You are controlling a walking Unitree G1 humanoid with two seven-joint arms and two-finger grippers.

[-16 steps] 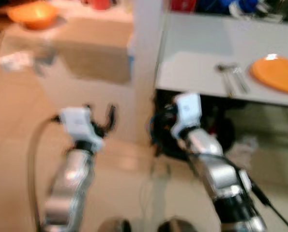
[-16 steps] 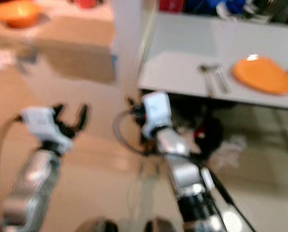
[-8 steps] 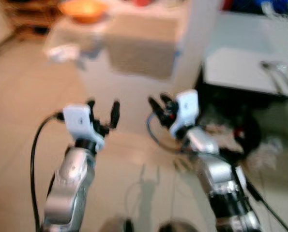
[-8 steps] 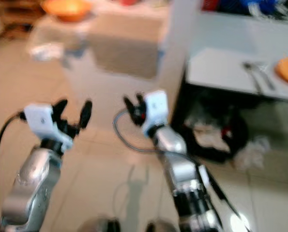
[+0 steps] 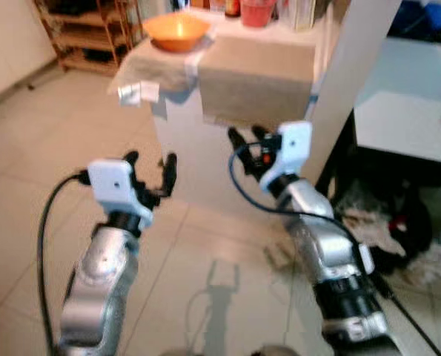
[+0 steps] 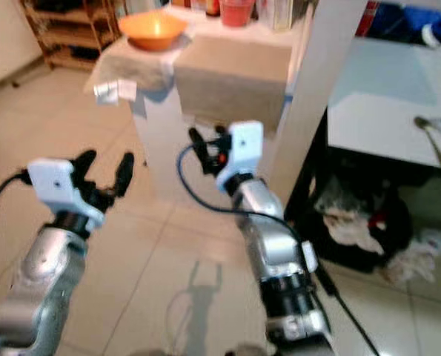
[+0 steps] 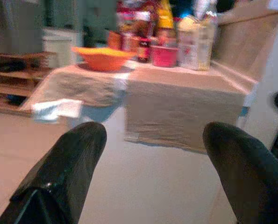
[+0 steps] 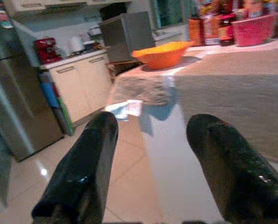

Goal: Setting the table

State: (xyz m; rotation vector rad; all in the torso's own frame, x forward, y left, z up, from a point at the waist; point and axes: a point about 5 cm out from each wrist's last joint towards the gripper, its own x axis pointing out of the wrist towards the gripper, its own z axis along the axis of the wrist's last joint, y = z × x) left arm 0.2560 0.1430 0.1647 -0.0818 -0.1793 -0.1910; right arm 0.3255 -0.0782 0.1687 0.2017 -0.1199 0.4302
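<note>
An orange bowl [image 5: 176, 31] sits on a cloth-covered table [image 5: 257, 74] ahead of me, and shows again as the orange bowl [image 7: 103, 57] and the orange bowl [image 8: 163, 52] in the wrist views. My left gripper [image 5: 150, 165] is held up at mid-height, open and empty, well short of that table. My right gripper [image 5: 247, 141] is raised beside it, also open and empty, close to the table's hanging cloth. Cutlery [image 6: 435, 133] lies on the white table [image 6: 383, 89] to my right.
A red cup [image 5: 258, 11] and several bottles and jars [image 7: 176, 32] stand behind the bowl. A white pillar [image 5: 350, 81] rises between the two tables. Crumpled bags and clutter [image 6: 361, 222] lie under the white table. Wooden shelves [image 5: 87, 33] stand far left. Tiled floor [image 5: 27, 185] spreads left.
The camera has swung left and sharpened, bringing the cloth-covered table and bowl to the centre; the white table has slid off right. Both grippers stay raised and open.
</note>
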